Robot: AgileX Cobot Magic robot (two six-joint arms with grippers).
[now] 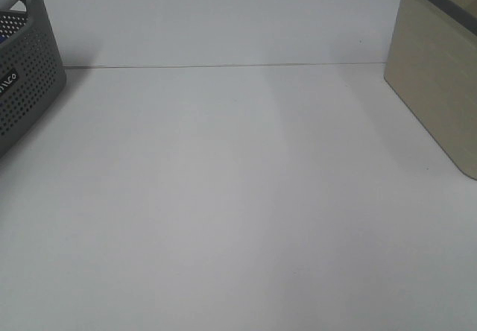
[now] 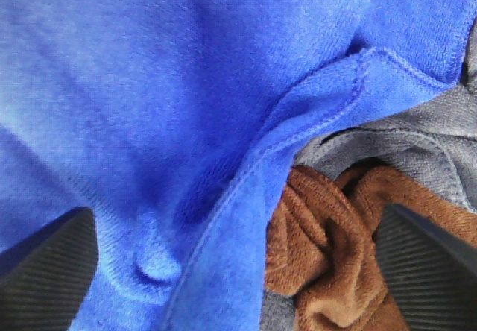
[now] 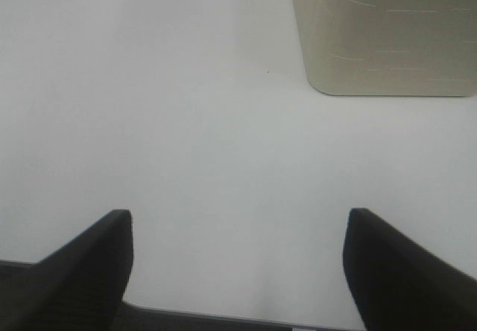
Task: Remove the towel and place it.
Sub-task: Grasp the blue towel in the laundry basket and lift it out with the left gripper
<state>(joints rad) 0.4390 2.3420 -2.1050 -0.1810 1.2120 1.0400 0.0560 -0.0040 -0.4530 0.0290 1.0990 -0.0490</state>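
Towel: blue cloth filled the left wrist view close up, rumpled, with a stitched hem running across it. It lay over a brown cloth and a grey cloth, touching both.
Left end effector: pointed down at the towel with its pads spread wide to either side of the blue fold, and nothing was clamped between them.
Pile's place: no rim or wall showed around the cloths. I took them to be inside the grey basket at the left edge of the desk, but could not confirm it.
Step in hand: by my reckoning, the reach for the towel, with the grasp not yet made.
Next move: it called for settling onto the blue fold and closing on that alone, since the brown cloth lay right by one pad and could come up with it.
Right end effector: wide open and empty, hanging above the white desk near the beige bin.
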